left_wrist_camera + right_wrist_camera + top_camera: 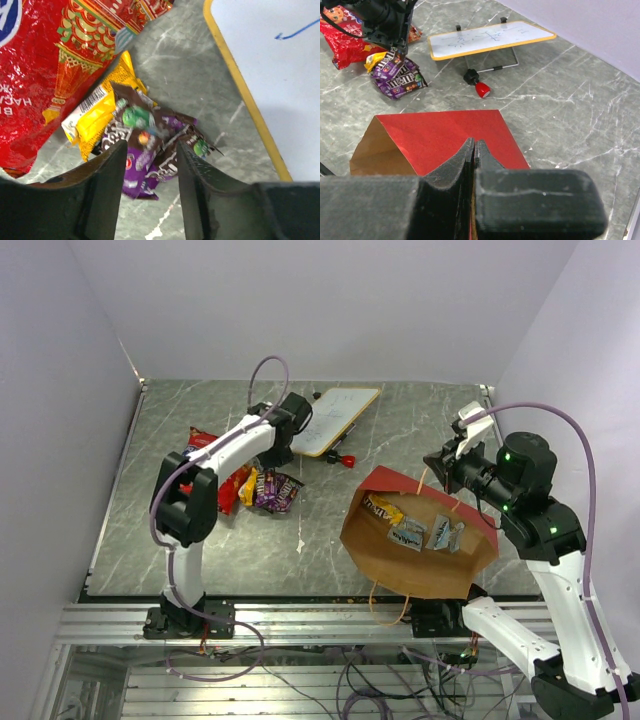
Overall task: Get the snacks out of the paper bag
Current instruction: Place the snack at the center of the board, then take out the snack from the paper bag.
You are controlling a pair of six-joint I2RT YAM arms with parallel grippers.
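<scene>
The paper bag (420, 575) lies on its side at the right with its red flap (445, 135) up and its brown inside showing. A yellow packet (383, 507) and light blue packets (408, 533) lie inside it. My right gripper (475, 142) is shut above the bag's top edge. On the left of the table lie a red chip bag (35, 75), a yellow packet (97, 117) and brown and purple packets (150, 145). My left gripper (150, 147) hovers just over these packets, open, with nothing between its fingers.
A white board with a yellow rim (335, 418) stands propped at the back middle. A red-and-black marker (342, 458) lies in front of it. Purple walls close in the table on the left, back and right.
</scene>
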